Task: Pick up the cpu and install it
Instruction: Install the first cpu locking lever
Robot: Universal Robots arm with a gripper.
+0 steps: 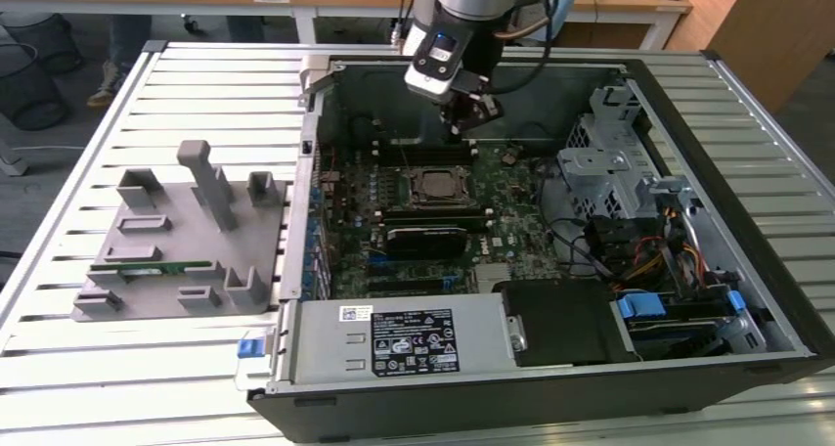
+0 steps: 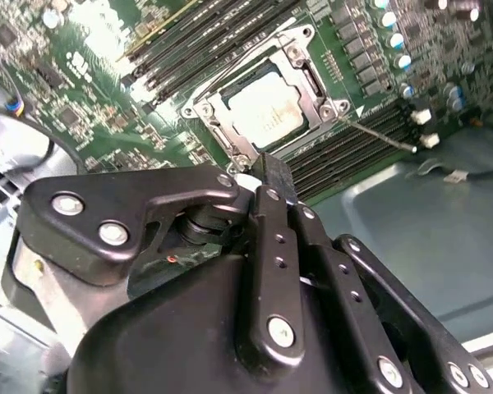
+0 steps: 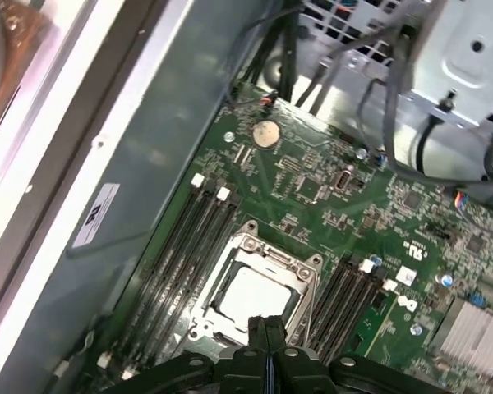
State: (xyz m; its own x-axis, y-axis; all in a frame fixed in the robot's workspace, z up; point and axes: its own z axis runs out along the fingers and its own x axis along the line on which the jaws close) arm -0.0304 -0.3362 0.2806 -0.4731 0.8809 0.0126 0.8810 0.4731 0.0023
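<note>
Already seated: cpu (image 1: 435,184) lies flat in the motherboard socket (image 3: 267,250), silver top up. Hand (image 1: 467,113) hovers above the board at 12 o'clock of the cpu in the exterior view, fingers pinched together, holding nothing. Grey fixture (image 1: 170,241) sits on the tabletop (image 1: 209,84) at 9 o'clock of the computer case (image 1: 522,407).
</note>
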